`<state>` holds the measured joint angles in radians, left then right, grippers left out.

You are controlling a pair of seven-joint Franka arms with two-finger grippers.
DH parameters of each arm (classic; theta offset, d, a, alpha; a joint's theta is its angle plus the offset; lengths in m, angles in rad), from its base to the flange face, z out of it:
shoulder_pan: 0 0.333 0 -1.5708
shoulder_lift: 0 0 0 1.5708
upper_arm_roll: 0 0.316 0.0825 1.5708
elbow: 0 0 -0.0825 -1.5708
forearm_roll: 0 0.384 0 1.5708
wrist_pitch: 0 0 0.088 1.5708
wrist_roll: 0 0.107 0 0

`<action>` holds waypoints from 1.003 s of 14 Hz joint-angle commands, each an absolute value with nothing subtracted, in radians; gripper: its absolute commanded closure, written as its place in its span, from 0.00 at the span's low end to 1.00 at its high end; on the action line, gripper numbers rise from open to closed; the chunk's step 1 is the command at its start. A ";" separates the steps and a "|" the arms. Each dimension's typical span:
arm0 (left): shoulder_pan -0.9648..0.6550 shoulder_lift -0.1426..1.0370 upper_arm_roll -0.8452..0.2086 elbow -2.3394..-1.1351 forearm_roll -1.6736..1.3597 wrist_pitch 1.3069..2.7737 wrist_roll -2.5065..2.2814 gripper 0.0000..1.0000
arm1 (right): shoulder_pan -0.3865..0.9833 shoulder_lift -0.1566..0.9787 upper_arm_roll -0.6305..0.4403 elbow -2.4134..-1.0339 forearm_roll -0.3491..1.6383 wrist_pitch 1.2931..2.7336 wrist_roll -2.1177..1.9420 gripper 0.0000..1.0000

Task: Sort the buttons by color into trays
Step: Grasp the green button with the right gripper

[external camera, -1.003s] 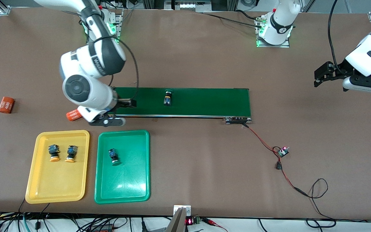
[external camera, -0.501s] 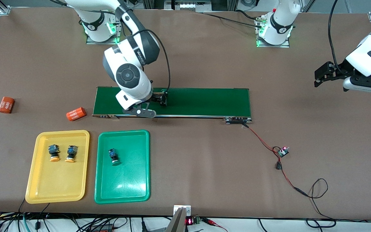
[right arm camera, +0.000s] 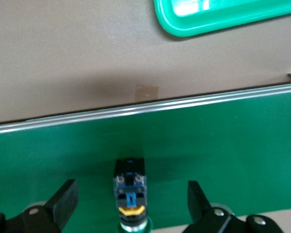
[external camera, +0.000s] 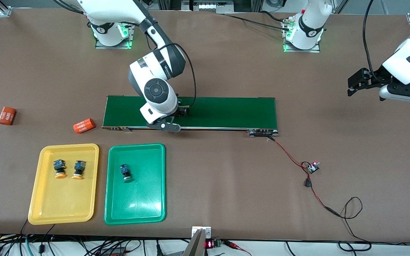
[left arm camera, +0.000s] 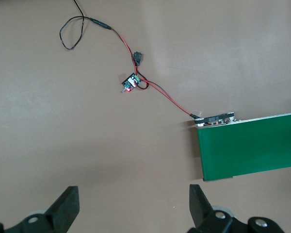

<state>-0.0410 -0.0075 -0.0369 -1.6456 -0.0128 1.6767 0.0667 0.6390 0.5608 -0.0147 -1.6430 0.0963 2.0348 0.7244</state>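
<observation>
1. Over the conveyor belt (external camera: pixel 226 112): right arm reaches from its base down to the belt's middle, wrist bent low, right gripper (right arm camera: pixel 128 204) hanging just above the belt surface.
2. Right gripper fingers (right arm camera: pixel 63 199) spread wide, one each side of a button (right arm camera: pixel 130 191) lying on the belt. No contact visible, nothing gripped.
3. That button's cap is mostly hidden at the frame edge; looks green.
4. Left arm waits at its own end of the table, left gripper (left arm camera: pixel 133 206) up over bare tabletop, fingers (left arm camera: pixel 65 206) apart, holding nothing.
5. Yellow tray (external camera: pixel 48 209): two yellow-capped buttons (external camera: pixel 59 168) side by side.
6. Green tray (external camera: pixel 144 209), beside the yellow one: one green-capped button (external camera: pixel 125 172).
7. Both trays sit nearer the front camera than the belt.
</observation>
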 commanded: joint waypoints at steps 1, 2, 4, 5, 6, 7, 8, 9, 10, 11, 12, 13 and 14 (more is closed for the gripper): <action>-0.037 -0.005 -0.032 -1.626 -0.029 1.658 0.089 0.00 | 0.641 0.555 -0.025 -1.690 0.110 2.095 0.732 0.04; -0.038 -0.005 -0.032 -1.626 -0.029 1.658 0.089 0.00 | 0.640 0.555 -0.025 -1.695 0.110 2.098 0.729 0.29; -0.038 -0.005 -0.032 -1.626 -0.029 1.658 0.089 0.00 | 0.638 0.564 -0.025 -1.697 0.109 2.098 0.727 0.44; -0.038 -0.005 -0.032 -1.626 -0.029 1.658 0.089 0.00 | 0.638 0.569 -0.026 -1.697 0.109 2.098 0.726 0.50; -0.038 -0.005 -0.032 -1.626 -0.029 1.658 0.089 0.00 | 0.637 0.577 -0.026 -1.697 0.107 2.100 0.726 0.58; -0.038 -0.005 -0.032 -1.626 -0.029 1.658 0.089 0.00 | 0.637 0.581 -0.026 -1.697 0.107 2.100 0.726 0.63; -0.038 -0.005 -0.032 -1.626 -0.029 1.658 0.089 0.00 | 0.638 0.581 -0.026 -1.695 0.107 2.102 0.726 0.73; -0.038 -0.005 -0.032 -1.626 -0.029 1.658 0.089 0.00 | 0.638 0.581 -0.026 -1.694 0.109 2.102 0.730 0.80; -0.038 -0.005 -0.032 -1.626 -0.029 1.658 0.089 0.00 | 0.638 0.578 -0.026 -1.687 0.110 2.099 0.735 0.88; -0.038 -0.005 -0.032 -1.626 -0.029 1.658 0.089 0.00 | 0.637 0.571 -0.028 -1.683 0.113 2.097 0.736 0.92; -0.037 -0.005 -0.032 -1.626 -0.029 1.658 0.090 0.00 | 0.637 0.563 -0.034 -1.672 0.117 2.092 0.729 0.96; -0.037 -0.003 -0.032 -1.626 -0.029 1.658 0.089 0.00 | 0.635 0.554 -0.035 -1.652 0.120 2.088 0.723 1.00; -0.038 -0.005 -0.032 -1.626 -0.029 1.658 0.089 0.00 | 0.637 0.543 -0.037 -1.626 0.120 2.079 0.727 1.00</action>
<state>-0.0402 -0.0074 -0.0367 -1.6456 -0.0128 1.6767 0.0667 0.6367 0.5766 -0.0320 -1.6600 0.1014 2.0975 0.7251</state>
